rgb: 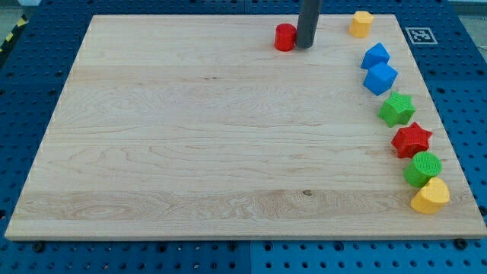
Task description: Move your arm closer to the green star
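Fingers you won't find on this rig, so nothing is open, closed or holding anything: you've got a bare dark rod, and my tip (304, 46) sits near the view's top edge of the wooden board (190, 152), just beside the red cylinder (284, 37), on its right and looking as good as touching it. Your target, the green star (396, 109), waits well apart, down the view's right edge, tucked between the lower blue block (380, 78) above it and the red star (412, 139) below. So you're at the very start of the approach, I'd say. Next move calls for a slide down and to the view's right, coming in from the open wood on the star's left so you don't nudge those neighbours.
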Robot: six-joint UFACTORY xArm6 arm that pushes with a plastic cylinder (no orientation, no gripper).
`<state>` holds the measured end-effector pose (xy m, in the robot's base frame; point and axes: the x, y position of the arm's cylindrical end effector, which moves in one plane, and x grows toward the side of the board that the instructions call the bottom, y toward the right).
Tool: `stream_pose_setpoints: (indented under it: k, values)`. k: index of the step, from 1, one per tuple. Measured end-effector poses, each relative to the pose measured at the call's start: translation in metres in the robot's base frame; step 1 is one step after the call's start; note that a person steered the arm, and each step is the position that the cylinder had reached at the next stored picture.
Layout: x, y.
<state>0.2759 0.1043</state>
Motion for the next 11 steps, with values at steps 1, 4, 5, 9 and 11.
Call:
stream_pose_setpoints:
  k: [1,4,5,9,11]
  values:
    - [0.000,0.010]
    - [0.000,0.149]
    - [0.024,0.172]
    - [0.182,0.177]
    - [0.173,0.179]
